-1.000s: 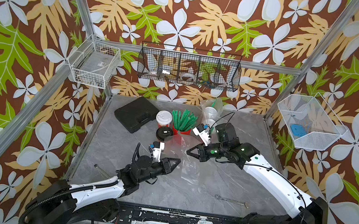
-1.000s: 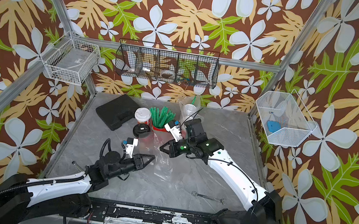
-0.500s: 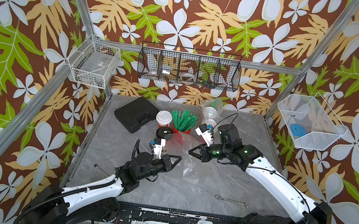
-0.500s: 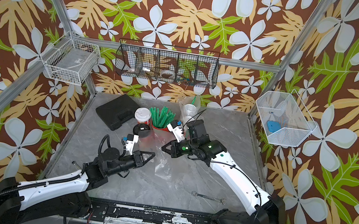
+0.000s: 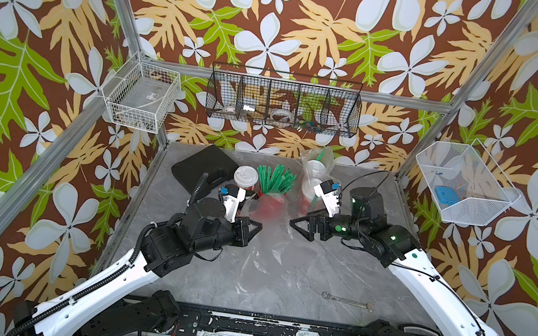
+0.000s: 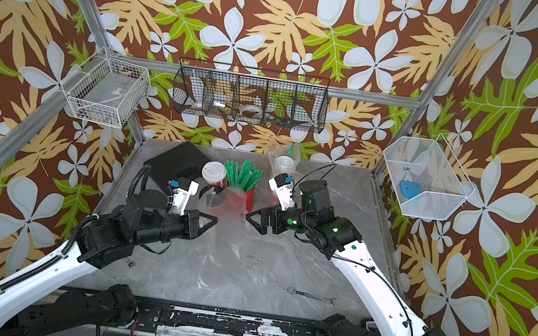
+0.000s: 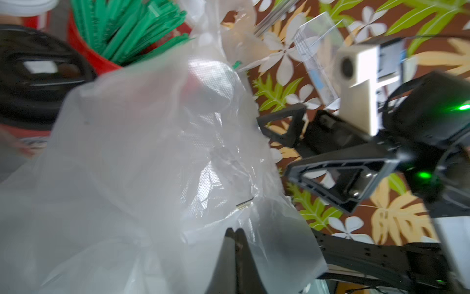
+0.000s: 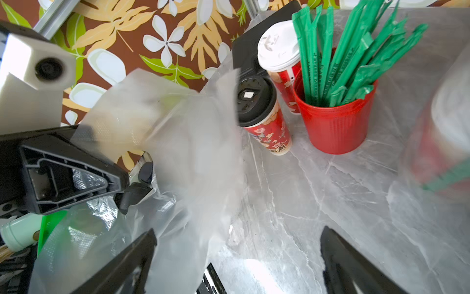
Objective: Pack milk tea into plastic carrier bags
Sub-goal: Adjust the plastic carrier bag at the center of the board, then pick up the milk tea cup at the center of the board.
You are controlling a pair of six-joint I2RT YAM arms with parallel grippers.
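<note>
Left hand (image 7: pixel 236 240) clamps the clear carrier bag (image 7: pixel 142 142); right hand (image 8: pixel 237 236), opposite, has just sprung apart, releasing it: handover apparently complete.

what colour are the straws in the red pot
Green straws, clearest in the right wrist view.

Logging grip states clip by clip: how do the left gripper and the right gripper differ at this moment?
The left gripper has its jaws pressed together; the right gripper has its jaws wide apart. The left gripper pinches the clear plastic bag, which hangs raised from it; the right gripper holds nothing, with the table showing between its jaws. Shared: both are black and point toward each other across the bag, above the table.
</note>
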